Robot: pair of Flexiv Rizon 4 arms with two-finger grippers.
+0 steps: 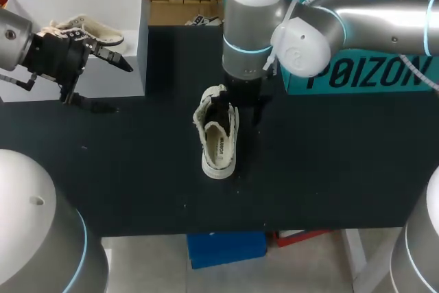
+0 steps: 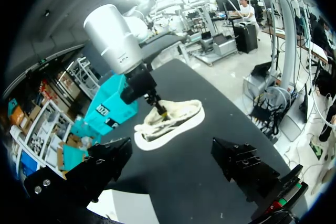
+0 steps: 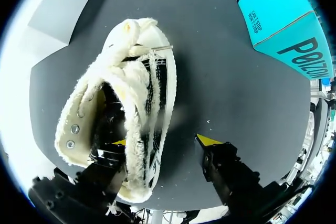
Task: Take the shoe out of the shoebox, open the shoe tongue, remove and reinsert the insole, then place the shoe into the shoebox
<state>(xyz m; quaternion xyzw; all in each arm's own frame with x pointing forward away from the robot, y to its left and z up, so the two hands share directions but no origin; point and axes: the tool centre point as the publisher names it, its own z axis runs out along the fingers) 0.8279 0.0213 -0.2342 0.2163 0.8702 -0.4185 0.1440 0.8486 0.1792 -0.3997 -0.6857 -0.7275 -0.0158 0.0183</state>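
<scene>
right jaws: hidden under own wrist, head view | shoe: one fingertip half buried inside

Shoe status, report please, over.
Left claw open, empty, at the white shoebox. Right claw open, one finger inside the shoe. It stands sole-down on the table, outside the box. Nothing blocking.

A black, matte tabletop lies flat under the right claw and spreads out on every side of it. Ahead of that claw and off to one side, a teal carton stands on the tabletop. The light is even and the shadows are soft.
</scene>
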